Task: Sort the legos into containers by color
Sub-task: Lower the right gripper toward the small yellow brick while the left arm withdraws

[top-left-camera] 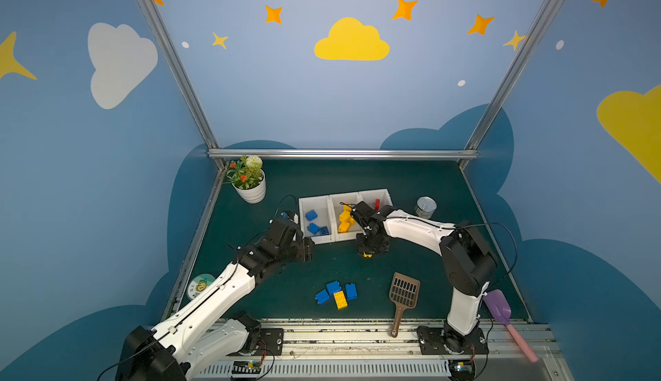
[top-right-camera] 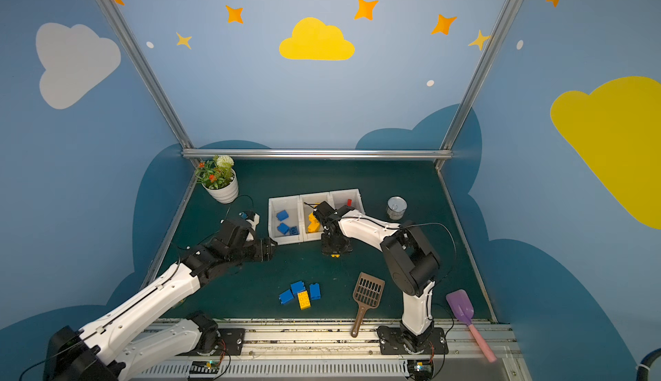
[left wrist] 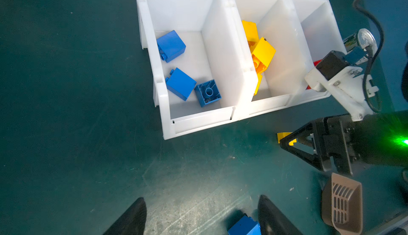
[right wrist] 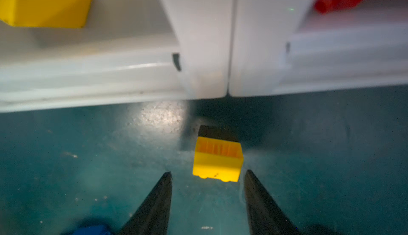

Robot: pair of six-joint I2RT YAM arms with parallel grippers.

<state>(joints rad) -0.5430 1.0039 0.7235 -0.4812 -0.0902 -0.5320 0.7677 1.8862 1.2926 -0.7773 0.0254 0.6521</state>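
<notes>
Table (top-left-camera: 357, 179), green-topped. Three white bins are set side by side toward the far edge, about midway between the left and right edges. The bin nearest the left edge (left wrist: 157, 79) is stocked with three blue bricks (left wrist: 181, 84). The middle bin (left wrist: 267, 106) is stocked with a heap of yellow bricks (left wrist: 262, 50). The bin nearest the right edge (top-left-camera: 373, 197) is stocked with at least two red bricks (top-left-camera: 377, 204). One loose yellow brick (right wrist: 217, 165) is found on the table just in front of the join between the middle and right-hand bins, apart from both. The right fingers (right wrist: 156, 209) are pointed down at it and held apart. The brick is seen just ahead of the tips, and no contact is shown. The left fingers (left wrist: 132, 220) are spread wide with nothing between the tips, and are held over bare table in front of the blue bin. A blue brick (left wrist: 244, 226) is cut off by the frame close beside one finger, and whether it is touched cannot be told. A cluster is laid out near the near edge, about midway along it: three blue bricks (top-left-camera: 333, 286) (top-left-camera: 322, 296) (top-left-camera: 351, 291) are packed around one long yellow brick (top-left-camera: 340, 300). Other items are recorded: a potted plant (top-left-camera: 250, 182) in the far left corner, a tin can (top-left-camera: 425, 207) beside the bins toward the right edge, a brown slotted scoop (top-left-camera: 403, 298) near the near edge, a purple scoop (top-left-camera: 499, 307) at the near right corner and a disc (top-left-camera: 201, 284) by the left edge.
</notes>
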